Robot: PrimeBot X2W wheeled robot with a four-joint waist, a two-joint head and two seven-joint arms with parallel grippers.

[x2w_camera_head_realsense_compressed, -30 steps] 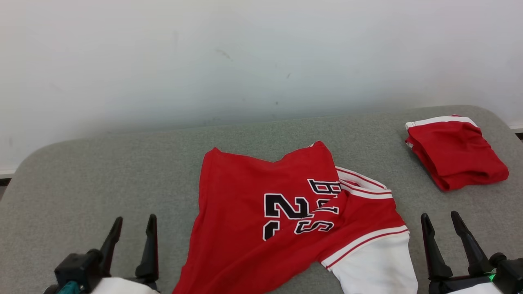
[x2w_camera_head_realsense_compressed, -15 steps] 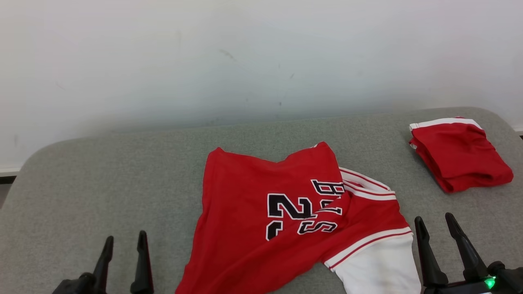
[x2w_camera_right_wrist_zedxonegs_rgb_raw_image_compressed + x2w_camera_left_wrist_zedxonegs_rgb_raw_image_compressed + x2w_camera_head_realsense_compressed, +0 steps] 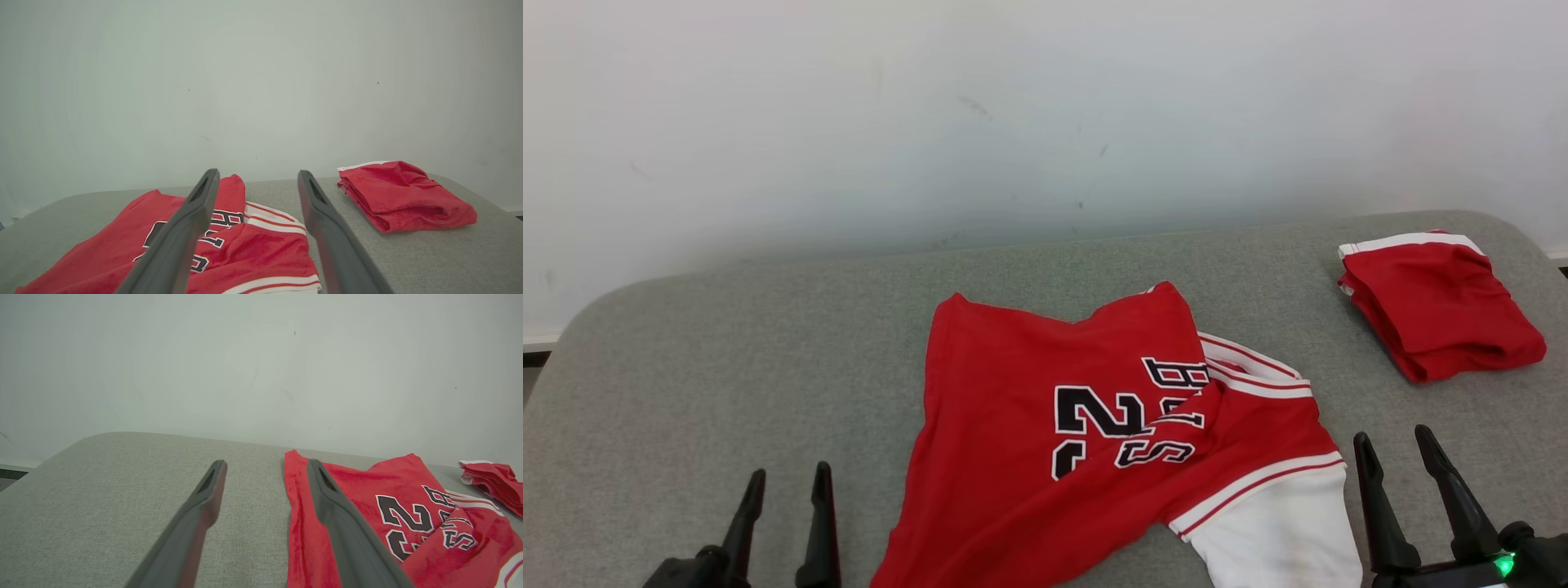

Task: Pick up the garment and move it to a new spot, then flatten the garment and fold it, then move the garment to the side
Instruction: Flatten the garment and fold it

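Observation:
The garment (image 3: pixel 1045 425) is a red jersey with black-and-white numbers and white-trimmed sleeves, lying rumpled in the middle of the grey table (image 3: pixel 727 367); it shows too in the left wrist view (image 3: pixel 367 510) and the right wrist view (image 3: pixel 253 249). My left gripper (image 3: pixel 788 482) stands open low at the front left, a little left of the jersey's edge, holding nothing. My right gripper (image 3: pixel 1395 441) stands open at the front right, just right of the white sleeve (image 3: pixel 1274 539), also empty. Both hover apart from the cloth.
A second red garment (image 3: pixel 1437 306), folded with a white band, lies at the table's far right; it is also in the right wrist view (image 3: pixel 404 196). A pale wall (image 3: pixel 1013 122) rises behind the table. Bare grey surface stretches to the left of the jersey.
My left gripper dropped lower in the view, then rose slightly. My right gripper shifted a little left. The whole picture wobbled slightly; the jersey lies as before.

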